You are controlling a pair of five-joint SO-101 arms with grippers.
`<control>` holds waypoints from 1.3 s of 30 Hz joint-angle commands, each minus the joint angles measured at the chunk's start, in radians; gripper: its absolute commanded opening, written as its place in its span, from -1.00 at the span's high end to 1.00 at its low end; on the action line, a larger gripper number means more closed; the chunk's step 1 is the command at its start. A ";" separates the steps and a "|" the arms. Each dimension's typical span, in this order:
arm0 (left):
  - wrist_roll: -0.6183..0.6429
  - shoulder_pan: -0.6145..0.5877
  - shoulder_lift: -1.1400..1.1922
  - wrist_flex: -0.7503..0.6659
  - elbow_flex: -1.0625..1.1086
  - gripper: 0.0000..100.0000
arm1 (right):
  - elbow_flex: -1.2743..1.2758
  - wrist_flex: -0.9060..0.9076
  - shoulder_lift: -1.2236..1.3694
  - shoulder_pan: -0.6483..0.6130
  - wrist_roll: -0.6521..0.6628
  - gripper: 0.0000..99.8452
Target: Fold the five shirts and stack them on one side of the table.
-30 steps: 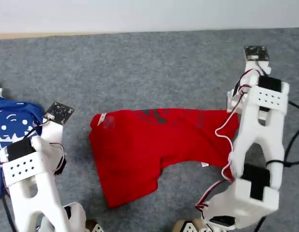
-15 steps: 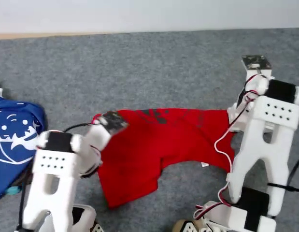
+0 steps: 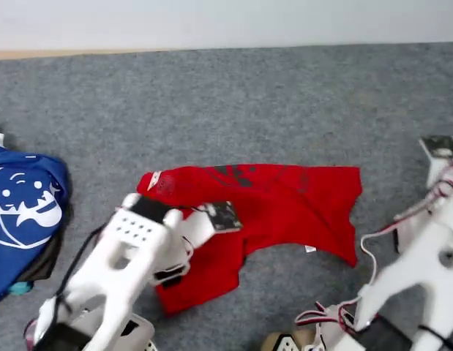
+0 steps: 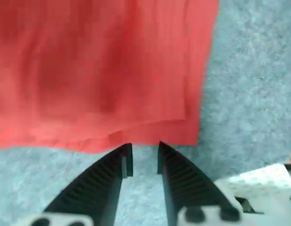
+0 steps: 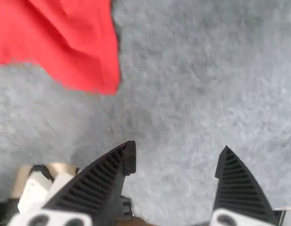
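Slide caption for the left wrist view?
Left gripper, narrowly open, at the edge of the red shirt on the grey table.

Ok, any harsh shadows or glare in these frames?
High view: even light, no glare, only a soft shadow under the left arm on the red shirt. Left wrist view: shirt folds shade gently. Right wrist view: a dim patch on the grey table cover ahead of the open right tool.

The left arm (image 3: 131,248) hides part of the red shirt (image 3: 285,201) (the blue shirt (image 3: 21,212) runs off the edge)
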 commanded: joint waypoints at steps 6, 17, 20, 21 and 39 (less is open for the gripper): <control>-0.015 0.201 0.109 -0.012 -0.059 0.77 | 0.123 -0.044 -0.156 0.232 0.149 0.43; -0.015 0.198 0.117 -0.103 -0.048 0.69 | 0.127 -0.035 -0.183 0.404 0.255 0.43; -0.015 0.198 0.117 -0.127 -0.025 0.68 | 0.127 -0.035 -0.183 0.421 0.267 0.43; -0.015 0.198 0.117 -0.140 -0.012 0.68 | 0.127 -0.035 -0.183 0.423 0.267 0.43; -0.020 0.196 0.117 -0.292 0.114 0.97 | 0.126 -0.033 -0.183 0.418 0.264 0.43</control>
